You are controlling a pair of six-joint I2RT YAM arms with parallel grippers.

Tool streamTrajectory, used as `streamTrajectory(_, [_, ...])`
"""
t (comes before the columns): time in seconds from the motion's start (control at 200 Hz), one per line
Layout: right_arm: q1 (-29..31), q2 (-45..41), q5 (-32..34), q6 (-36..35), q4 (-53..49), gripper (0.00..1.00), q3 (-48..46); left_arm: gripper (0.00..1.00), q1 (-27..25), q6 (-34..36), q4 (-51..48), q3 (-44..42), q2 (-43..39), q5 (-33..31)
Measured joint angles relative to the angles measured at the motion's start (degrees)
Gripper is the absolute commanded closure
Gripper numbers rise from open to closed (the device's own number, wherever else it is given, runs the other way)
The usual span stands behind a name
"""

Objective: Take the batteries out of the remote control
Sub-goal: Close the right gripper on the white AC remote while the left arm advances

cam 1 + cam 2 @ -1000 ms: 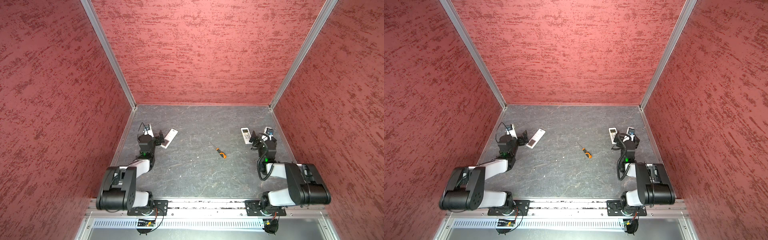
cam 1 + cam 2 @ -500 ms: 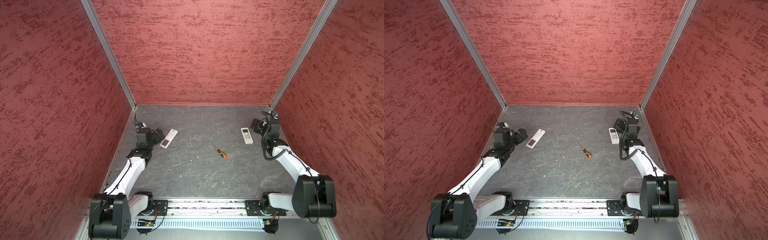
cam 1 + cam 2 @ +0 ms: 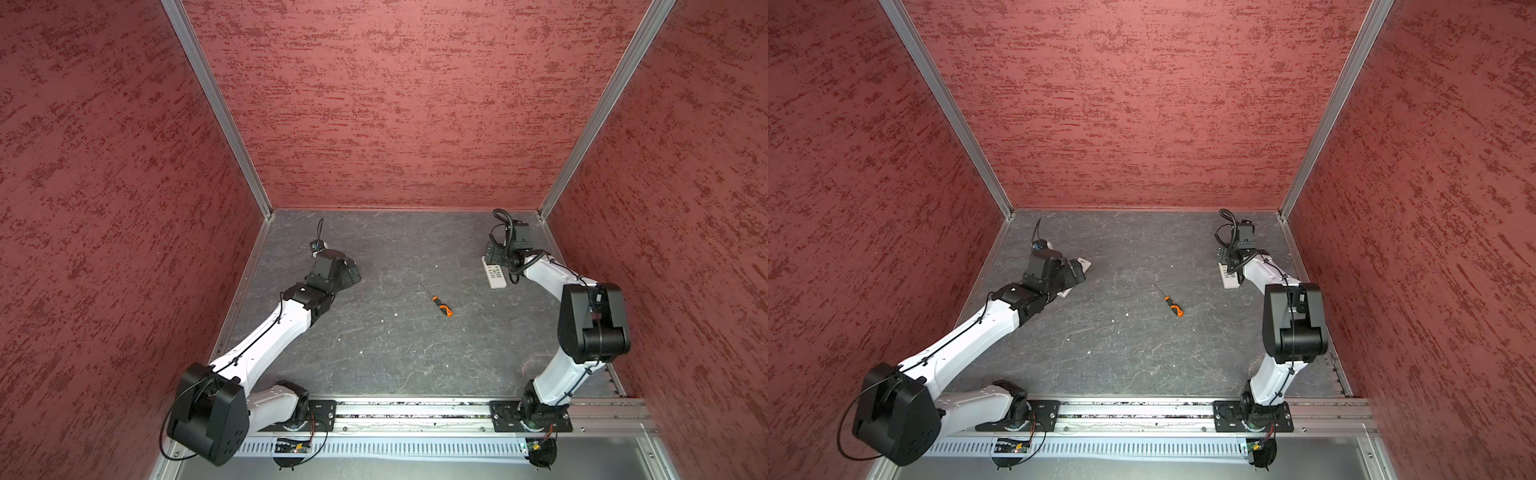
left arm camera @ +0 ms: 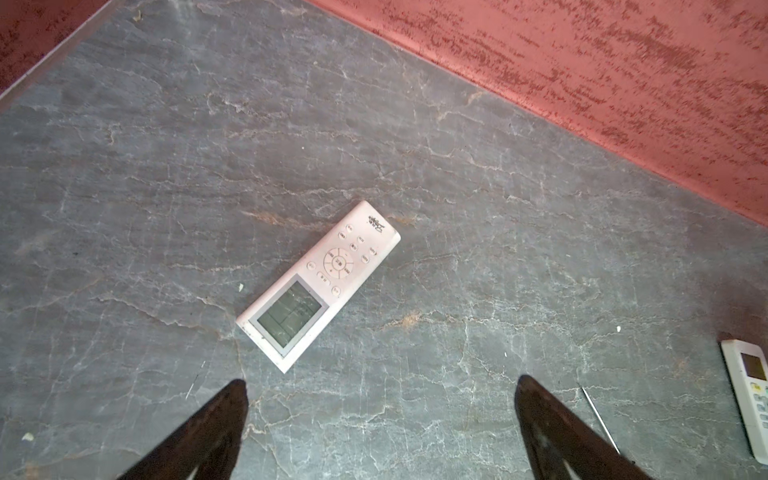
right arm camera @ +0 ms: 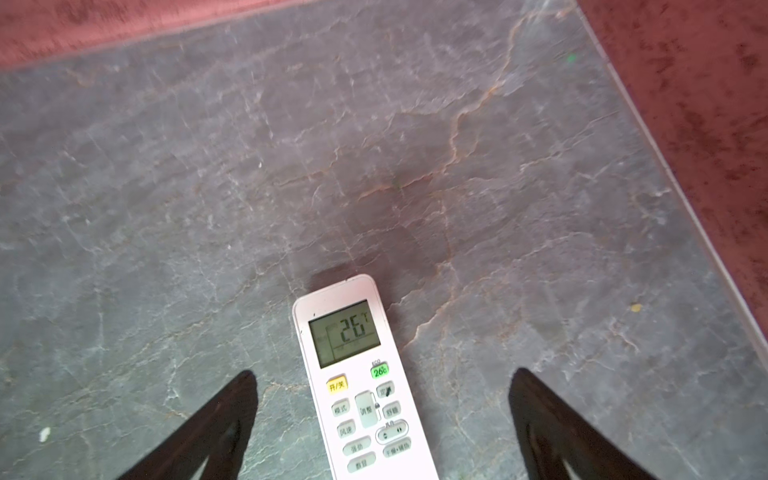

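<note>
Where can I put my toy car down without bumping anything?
Best: the bare tabletop between the screwdriver and the front rail. Also free: the far middle by the back wall. Crowded: both far sides, where the left gripper hangs by the slim remote and the right gripper over the air-conditioner remote.

screwdriver: orange-black handle, lying mid-table | table: grey, veined, white specks | walls: red, textured

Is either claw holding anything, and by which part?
Nothing is held. The left claw is open near the slim white grey-screened remote; the right claw is open astride the white remote displaying 26, not touching it.
</note>
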Motion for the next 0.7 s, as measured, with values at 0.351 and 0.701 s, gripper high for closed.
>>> streamTrajectory(0.351, [0.52, 5.6, -2.47, -3.65, -6.4, 0.12, 1.77, 0.01, -2.05, -3.76, -3.63, 0.11, 2.16, -1.33])
streamTrajectory(0.701, [2.21, 7.39, -3.04, -4.17, -8.94, 0.23, 1.75, 0.01, -2.29, -5.03, -4.22, 0.2, 2.16, -1.2])
